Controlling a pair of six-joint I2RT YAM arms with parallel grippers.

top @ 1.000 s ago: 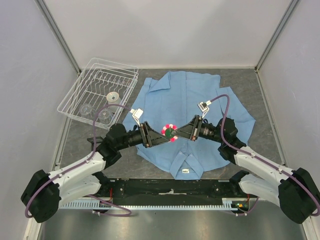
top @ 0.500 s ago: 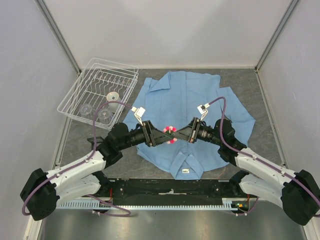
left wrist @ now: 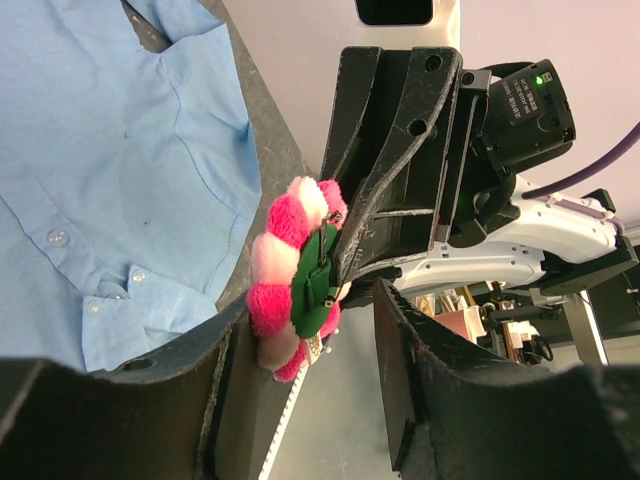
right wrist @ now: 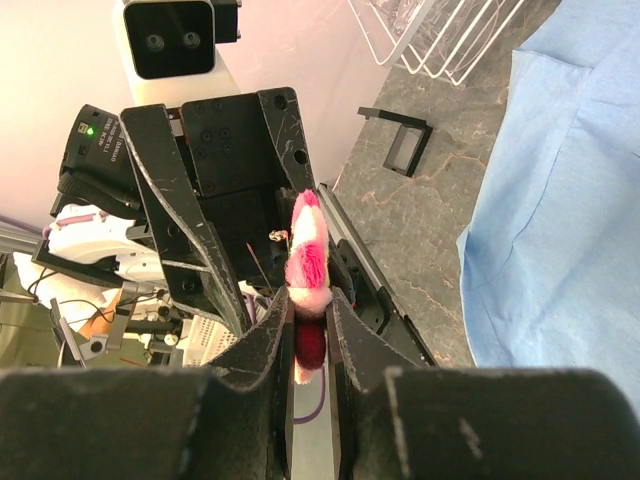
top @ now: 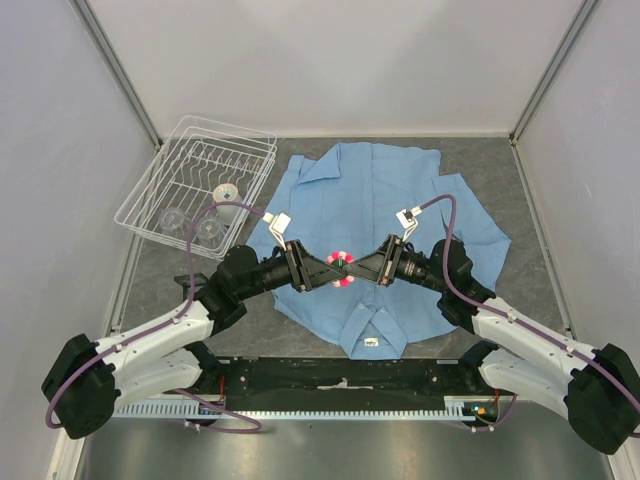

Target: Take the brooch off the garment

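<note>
While the right claw (right wrist: 312,318) stays clenched on the brooch (right wrist: 307,270), pinching it edge-on between both fingers, the left claw (left wrist: 310,310) has closed in from the other side. A second ago the left tips sat just beside the brooch and the full pink ring showed from above. Now they overlap it, and only bits of pink peek out between the two claws in the top view.

The left claw is not gripping yet: its fingers stand apart, one on each side of the brooch, with a gap showing, and narrower than a moment ago.

The brooch hangs in the air over the middle of the garment (top: 370,200), green backing showing in the left wrist view. No cloth rises with it in either wrist view, so it looks already free of the shirt. The shirt lies flat on the tabletop (top: 500,180), collar toward the arms.

Judgement: the removal itself looks done or nearly so, and this reads as a handover or a two-claw steadying. Risk is a dropped brooch if the right claw lets go before the left one pinches.
</note>
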